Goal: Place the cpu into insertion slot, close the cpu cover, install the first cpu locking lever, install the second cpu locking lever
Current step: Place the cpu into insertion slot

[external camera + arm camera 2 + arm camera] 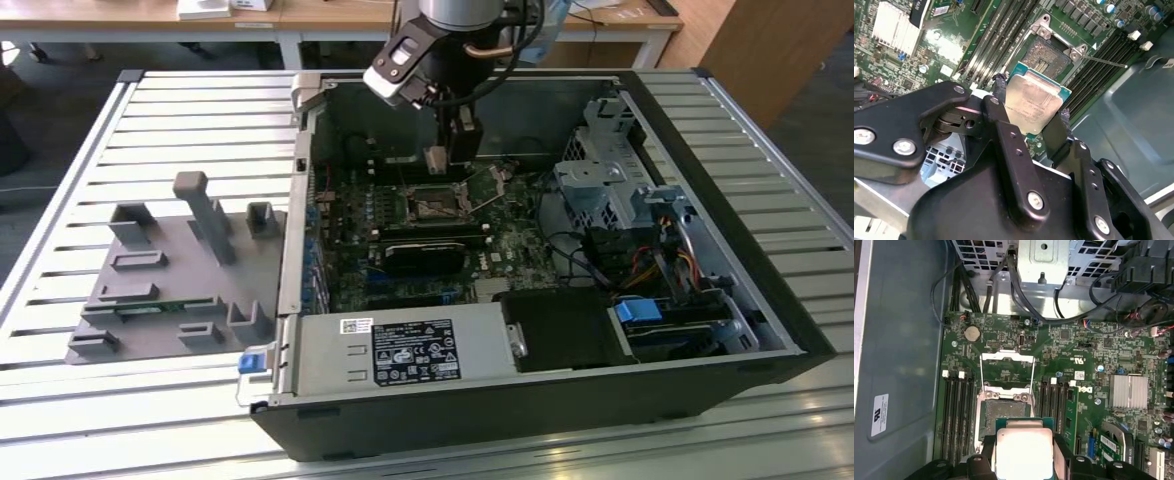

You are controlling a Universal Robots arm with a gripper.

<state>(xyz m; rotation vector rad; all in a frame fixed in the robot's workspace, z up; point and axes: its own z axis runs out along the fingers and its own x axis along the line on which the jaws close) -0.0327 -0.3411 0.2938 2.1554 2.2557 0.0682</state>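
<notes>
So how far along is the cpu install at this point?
Nothing is seated yet. The gripper holds the cpu above the motherboard, near the empty socket. The cpu cover stands open. Left: seating the cpu, closing the cover, both lever steps.

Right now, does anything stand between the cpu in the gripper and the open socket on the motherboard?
Nothing visible does. The gripper is shut on the cpu, held apart from the cpu socket, whose contact field lies bare. The cpu cover is swung open, off the socket.
</notes>
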